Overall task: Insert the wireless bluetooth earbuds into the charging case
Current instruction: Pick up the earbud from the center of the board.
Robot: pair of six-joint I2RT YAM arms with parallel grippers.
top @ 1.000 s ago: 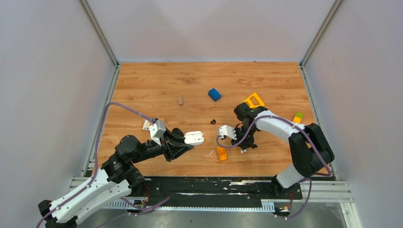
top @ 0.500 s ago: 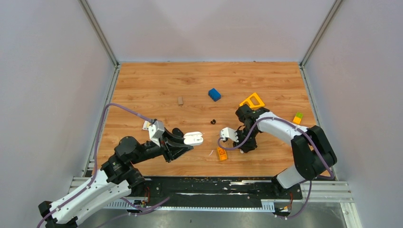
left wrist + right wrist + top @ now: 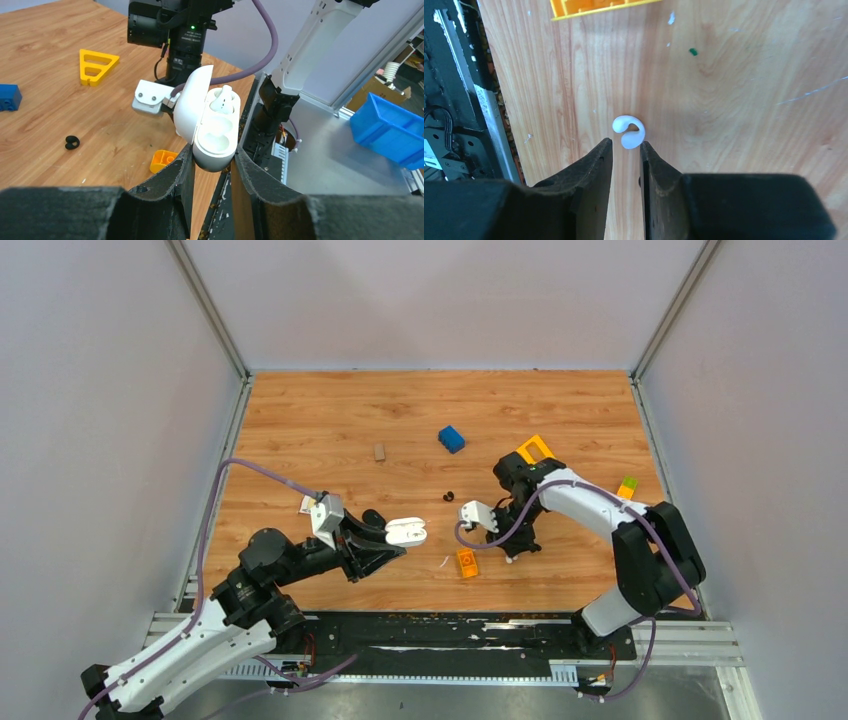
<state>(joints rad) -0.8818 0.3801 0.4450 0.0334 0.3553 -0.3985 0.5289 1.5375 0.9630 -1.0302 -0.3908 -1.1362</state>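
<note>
Top view, left to right:

1. Left of centre: locate the left gripper (image 3: 392, 542), clamped tight on the charging case (image 3: 408, 531) and holding it clear of the table (image 3: 330, 420). In the left wrist view, confirm pads on both flanks of the lower shell and the lid hinged open. Note one seated earbud (image 3: 222, 97) in the far pocket; nearer pocket apparently vacant.
2. Centre: disregard the small black piece (image 3: 448, 496) (identity unclear) and the orange block (image 3: 466, 562).
3. Right of centre: locate the right gripper (image 3: 516, 548), pointed down at the table. In the right wrist view, confirm jaws parted only narrowly, nothing between them. Find the loose earbud (image 3: 629, 132), a white curled piece, flat on the wood at frame centre, just beyond the fingertips.

Handling, as a judgement:
- Treat the loose earbud as very light, rigid, glossy and prone to squirting out or skidding.
- Grip across the thicker bulb, not the thin curl; close gently.
- Treat the case as smooth and slippery; clamp low on the shell, clear of the hinge and lid.
</note>
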